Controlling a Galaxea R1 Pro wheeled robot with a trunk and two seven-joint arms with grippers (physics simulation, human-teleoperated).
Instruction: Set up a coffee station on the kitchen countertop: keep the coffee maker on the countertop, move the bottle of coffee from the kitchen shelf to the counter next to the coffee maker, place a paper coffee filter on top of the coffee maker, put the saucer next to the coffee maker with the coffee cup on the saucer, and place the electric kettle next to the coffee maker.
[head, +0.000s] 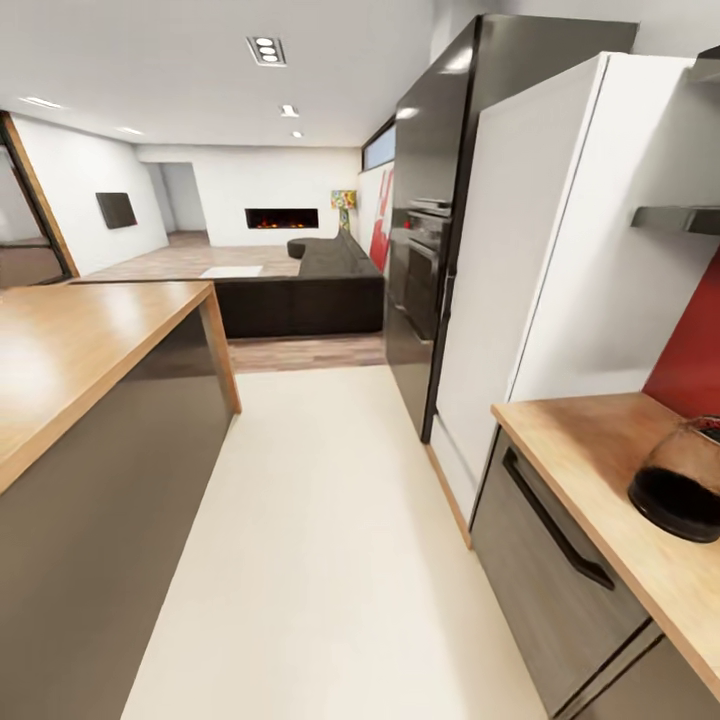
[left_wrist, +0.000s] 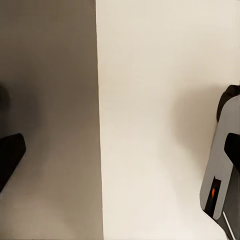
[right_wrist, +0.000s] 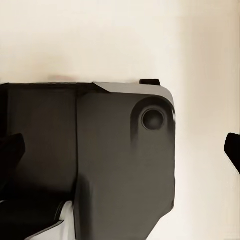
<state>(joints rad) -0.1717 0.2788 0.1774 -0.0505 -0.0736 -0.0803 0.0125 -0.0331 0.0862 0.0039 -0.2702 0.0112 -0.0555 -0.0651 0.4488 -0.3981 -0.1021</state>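
Observation:
On the wooden countertop (head: 590, 450) at the right stands a rounded, see-through vessel with a dark bottom (head: 682, 485). The picture's edge cuts it off, so I cannot tell which of the task's things it is. In the left wrist view, my left gripper (left_wrist: 120, 152) hangs open over the pale floor beside a grey cabinet face, with nothing between its dark fingertips (left_wrist: 10, 156). My right gripper (right_wrist: 120, 150) is open too, its fingertips (right_wrist: 11, 150) wide apart above my own dark base (right_wrist: 115, 165).
A wood-topped island (head: 90, 350) with grey sides runs along the left. A white fridge (head: 560, 280) and a tall black oven unit (head: 430, 230) line the right wall. A pale floor aisle (head: 320, 520) leads between them to a dark sofa (head: 300, 295).

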